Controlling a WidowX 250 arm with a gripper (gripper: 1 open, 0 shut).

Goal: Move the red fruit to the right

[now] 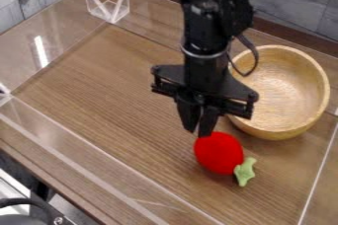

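One arm, black and jointed, reaches down from the top of the frame over a wood-grain table, and we see its gripper pointing straight down just above and a little left of the fruit. The jaws stand nearly together, the dark fingers drawn into a narrow point with only a sliver of gap between them, and we see nothing held in them. The tips end near the upper left edge of the fruit; from this angle we cannot tell whether they touch it or hang just clear of it. The fruit, small, round and bright red, sits on the table in the lower right of the frame, with its green leaf lying at its lower right side against the wood. Behind it, toward the right edge of the frame, we see a pale wooden bowl resting upright on the table, near the fruit but apart from it, its left rim partly hidden by the arm. A black cable loops from the arm across the bowl's far left rim. Low clear walls run around the table, catching light along the left and lower edges, and a small clear bracket stands at the upper left corner. Grey planks fill the far upper left.
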